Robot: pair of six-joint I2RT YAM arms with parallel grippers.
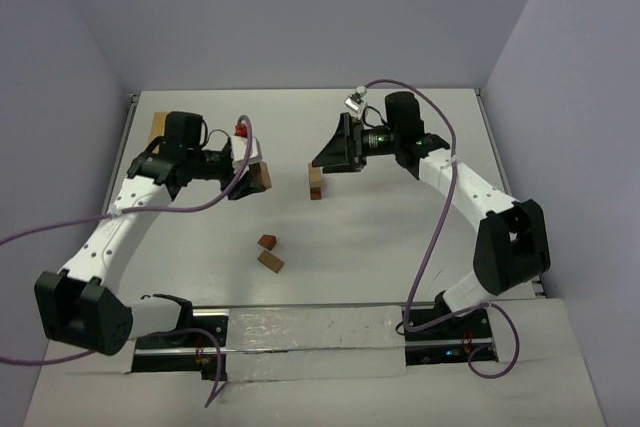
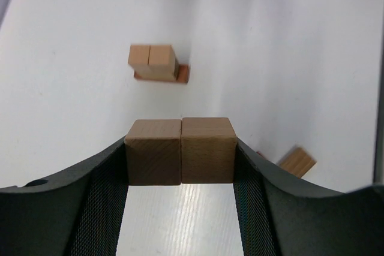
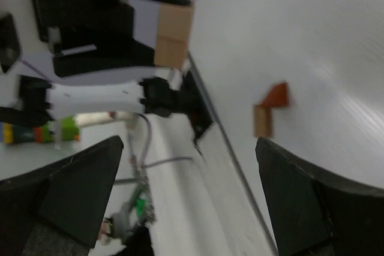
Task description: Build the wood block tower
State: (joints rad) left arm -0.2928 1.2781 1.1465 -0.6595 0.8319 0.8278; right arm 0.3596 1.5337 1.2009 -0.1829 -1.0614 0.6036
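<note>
Left gripper (image 2: 180, 151): fingers closed onto a block pair (image 2: 207, 150), two tan cubes side by side and squeezed face to face. The pair is off the table (image 1: 400, 247).

The tower (image 1: 316, 183) stands to the right of that gripper, well apart from it. In the left wrist view it shows pale blocks on a reddish base piece; the number of courses is hard to judge from either view.

Right gripper (image 3: 189, 148): jaws wide apart, nothing between them. In the top view it sits just beyond the tower on the right.

Two loose wood blocks lie left of the tower and nearer the arm bases: a reddish one (image 1: 267, 241) and a tan one (image 1: 271, 262).

Step in hand, by my reading: set the pair on the tower top. Keep the pair level, centre its seam over the stack, lower to contact, then open slowly (a sideways nudge would likely topple a one-block-wide stack).

Labels or writing: none legible in any view.
</note>
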